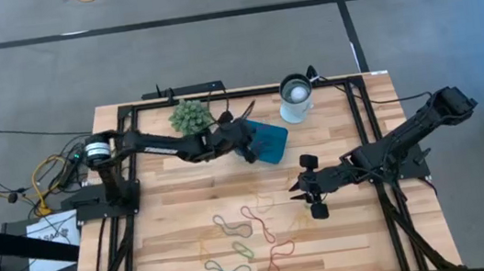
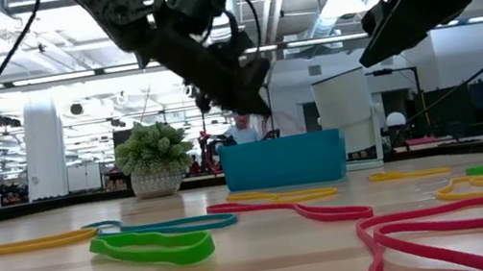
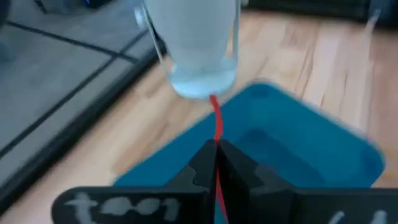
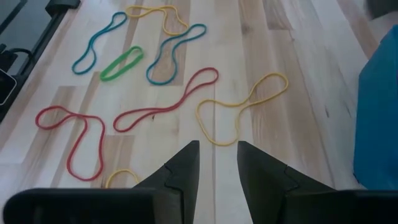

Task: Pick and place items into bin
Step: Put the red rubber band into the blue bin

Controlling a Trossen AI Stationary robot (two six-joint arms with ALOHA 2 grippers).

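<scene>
A red rubber band (image 3: 217, 121) dangles over the teal bin (image 1: 268, 140) near the desk's far edge, pinched in the left gripper (image 3: 216, 148), arm stretched across. Right gripper (image 4: 217, 152) hangs parted above the loose bands (image 4: 163, 107) mid-desk.

Blurred white cup (image 3: 194, 46), bin (image 3: 292, 134) edge

The left arm reaches from the table's 9 o'clock edge toward 12 o'clock, and the left gripper (image 3: 216, 163) has its fingers pressed together on a thin red band (image 3: 217, 121). The right arm comes in from 3 o'clock toward the centre, bent at the elbow. The right gripper (image 4: 217, 163) hangs above the table with its fingers apart, holding nothing.
</scene>
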